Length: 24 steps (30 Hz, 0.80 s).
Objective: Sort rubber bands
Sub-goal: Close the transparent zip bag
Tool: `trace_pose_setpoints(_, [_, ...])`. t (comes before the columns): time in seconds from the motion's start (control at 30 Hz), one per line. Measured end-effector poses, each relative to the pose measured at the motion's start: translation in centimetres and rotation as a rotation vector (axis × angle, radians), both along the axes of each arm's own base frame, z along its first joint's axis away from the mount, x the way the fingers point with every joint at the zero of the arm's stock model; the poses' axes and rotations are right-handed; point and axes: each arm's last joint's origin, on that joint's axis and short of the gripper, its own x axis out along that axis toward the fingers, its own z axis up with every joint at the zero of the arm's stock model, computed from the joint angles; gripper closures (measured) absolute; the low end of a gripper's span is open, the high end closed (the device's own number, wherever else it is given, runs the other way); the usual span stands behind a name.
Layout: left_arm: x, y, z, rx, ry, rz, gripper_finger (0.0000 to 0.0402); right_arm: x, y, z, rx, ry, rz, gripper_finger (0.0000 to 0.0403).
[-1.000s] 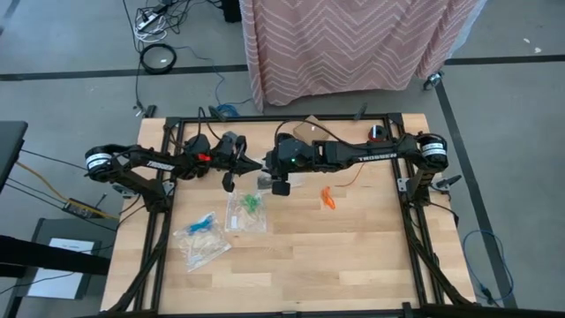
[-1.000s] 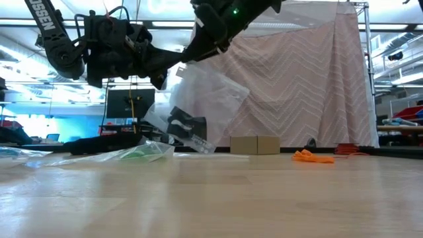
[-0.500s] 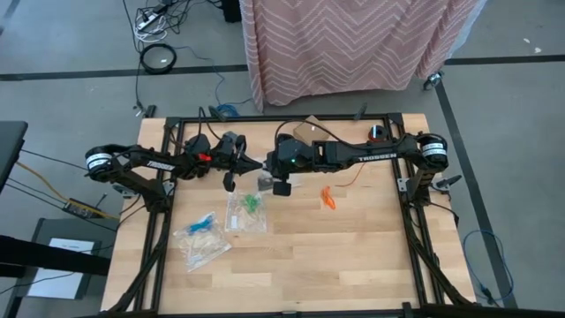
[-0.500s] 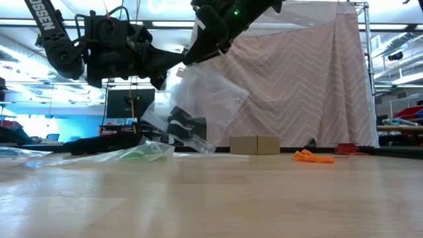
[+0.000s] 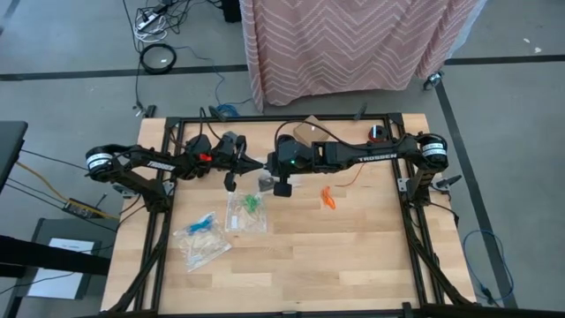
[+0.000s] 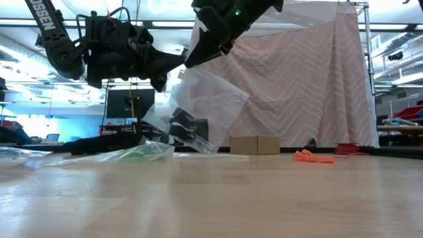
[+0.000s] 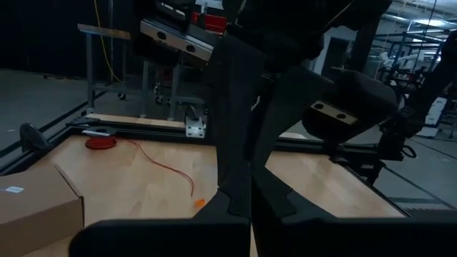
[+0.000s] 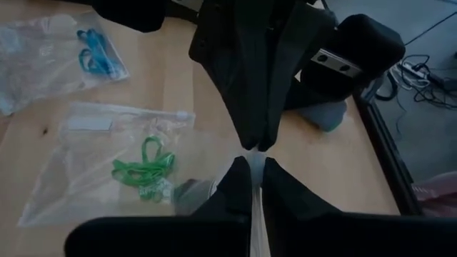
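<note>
While both grippers meet above the back middle of the table (image 5: 353, 256), I see a clear bag (image 6: 211, 99) hanging between them, lifted off the wood. My left gripper (image 5: 254, 165) is clamped tight on the bag's upper edge, and my right gripper (image 5: 267, 168), tip to tip with it, has its fingers pressed together on that same edge, as the right wrist view shows with the thin plastic running between them. Black bands (image 6: 187, 127) sit low inside the hanging bag, below both grippers and just above the table. Under the grippers and a little toward the front lies a second bag (image 8: 93, 160) flat on the wood with green bands (image 8: 146, 168) inside it. Farther front and to the left lies a third bag (image 5: 201, 240) holding blue bands (image 5: 204, 223). Orange bands (image 5: 327, 198) lie loose on the bare wood, out to the right of the grippers and apart from all the bags. A small cardboard box (image 6: 254, 144) stands near the back edge, and I think a red roll (image 7: 101, 142) with a thin orange wire (image 7: 168, 168) lies near it, though the left wrist view is too dark to be sure. Black frame rails border the light wooden top. Behind the table hangs a pink zigzag-patterned cloth (image 6: 310, 79), and cables (image 5: 159, 26) trail over the grey floor beyond.
</note>
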Motion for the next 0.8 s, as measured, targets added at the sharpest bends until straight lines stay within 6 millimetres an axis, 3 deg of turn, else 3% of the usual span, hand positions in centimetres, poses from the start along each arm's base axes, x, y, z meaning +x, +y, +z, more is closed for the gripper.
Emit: trace_pose_setpoints(0.8, [-1.0,1.7,0.2,-0.018,0.002,0.02,0.0401,-1.6,-0.7,-1.5,0.022,0.203,-0.113,0.0401])
